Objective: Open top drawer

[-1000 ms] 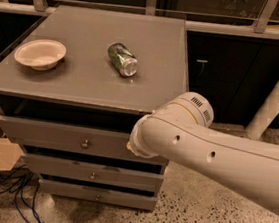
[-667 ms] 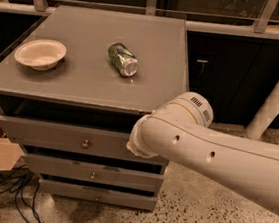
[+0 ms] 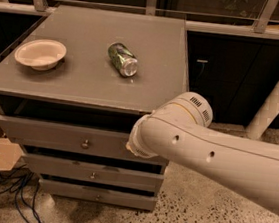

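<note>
Nothing has visibly shifted since the earlier frames; arm, drawer and tabletop things sit as before. Nearest, the white robot arm (image 3: 215,152) reaches in from the right. Its end meets the right part of the top drawer (image 3: 46,134) and hides the gripper (image 3: 130,146), so spread or closed cannot be told. The top drawer stands slightly pulled out, its knob (image 3: 85,143) left of the arm's end. Behind the drawer, the cabinet top (image 3: 82,84) carries a can (image 3: 123,59) lying on its side and a bowl (image 3: 40,53) farther left.
</note>
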